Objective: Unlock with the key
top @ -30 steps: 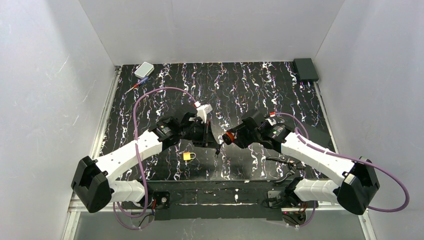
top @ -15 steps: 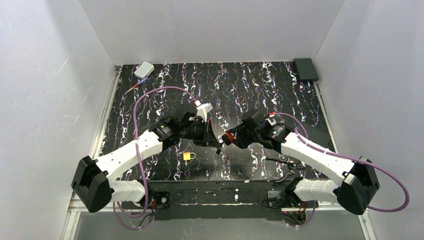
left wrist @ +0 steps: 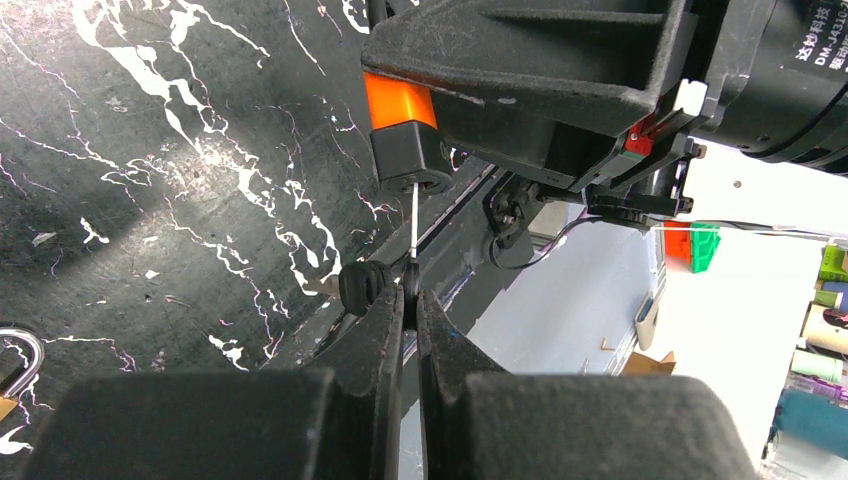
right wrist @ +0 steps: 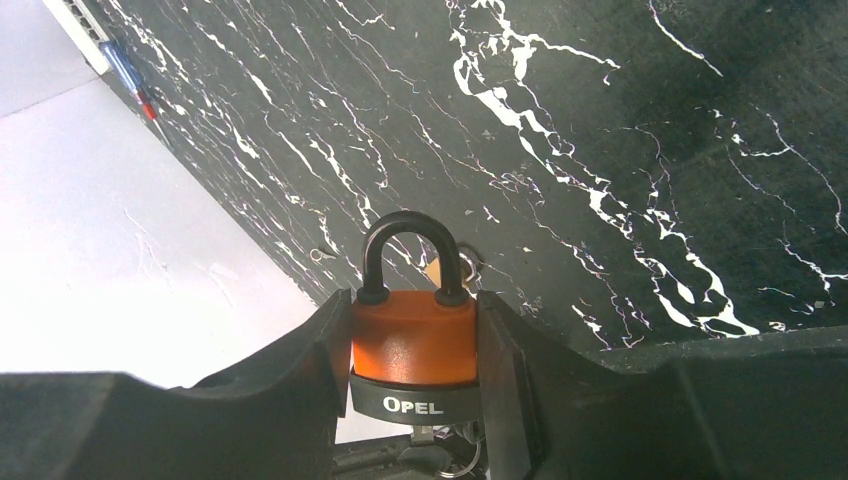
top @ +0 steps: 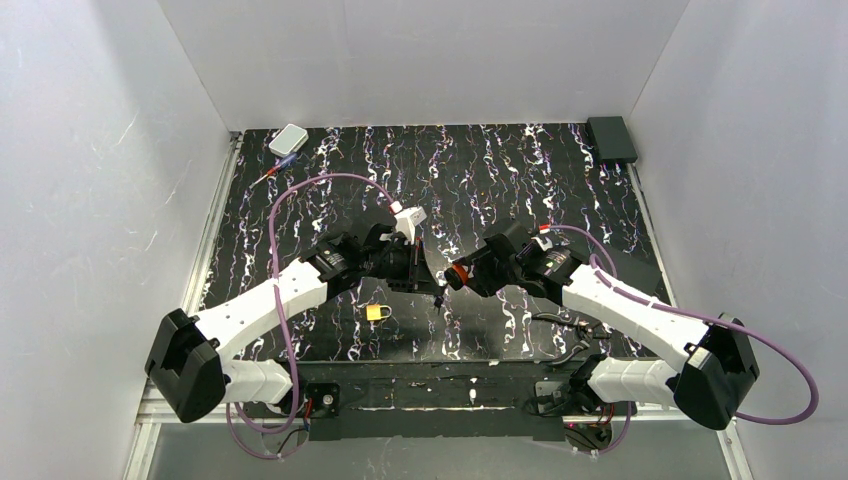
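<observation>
My right gripper is shut on the small orange padlock, gripping its body from both sides with the black shackle pointing away; the padlock also shows in the left wrist view. My left gripper is shut on the dark head of the key, whose thin blade runs up into the padlock's black base. A second black key hangs on a ring beside my fingertips. In the top view my left gripper meets the padlock above the mat.
A small yellow padlock lies on the marbled mat just in front of the left gripper. A white box and a screwdriver lie at the back left, and a black box at the back right. Black tools lie at the front right.
The left arm has shifted very slightly; the hanging spare key has swung a little. Both grips are the same.
</observation>
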Action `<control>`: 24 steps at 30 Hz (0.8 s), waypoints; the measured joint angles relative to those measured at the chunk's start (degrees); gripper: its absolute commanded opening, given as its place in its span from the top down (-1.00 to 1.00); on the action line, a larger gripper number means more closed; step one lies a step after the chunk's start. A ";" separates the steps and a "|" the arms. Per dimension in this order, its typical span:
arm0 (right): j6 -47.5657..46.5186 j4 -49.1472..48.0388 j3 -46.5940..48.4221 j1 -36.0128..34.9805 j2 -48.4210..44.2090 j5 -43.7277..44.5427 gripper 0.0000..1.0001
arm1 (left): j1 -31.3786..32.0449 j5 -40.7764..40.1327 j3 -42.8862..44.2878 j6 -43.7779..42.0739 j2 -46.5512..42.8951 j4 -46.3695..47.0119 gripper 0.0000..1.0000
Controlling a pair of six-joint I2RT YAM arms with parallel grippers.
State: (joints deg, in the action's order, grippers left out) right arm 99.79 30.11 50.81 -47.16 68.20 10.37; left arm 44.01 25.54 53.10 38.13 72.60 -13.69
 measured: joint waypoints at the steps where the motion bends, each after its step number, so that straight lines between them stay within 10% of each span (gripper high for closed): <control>1: 0.00 0.00 0.00 0.00 0.00 0.00 0.97 | 0.00 0.00 0.00 0.00 0.02 0.00 1.00; 24: 0.11 0.24 -0.02 0.04 0.00 1.05 0.97 | 0.50 -1.31 0.63 2.01 1.16 0.42 1.00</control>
State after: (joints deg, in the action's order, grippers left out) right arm 99.90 30.35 50.78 -47.11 68.20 11.42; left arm 44.51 24.23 53.74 40.14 73.76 -13.28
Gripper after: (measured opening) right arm 0.506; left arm 0.031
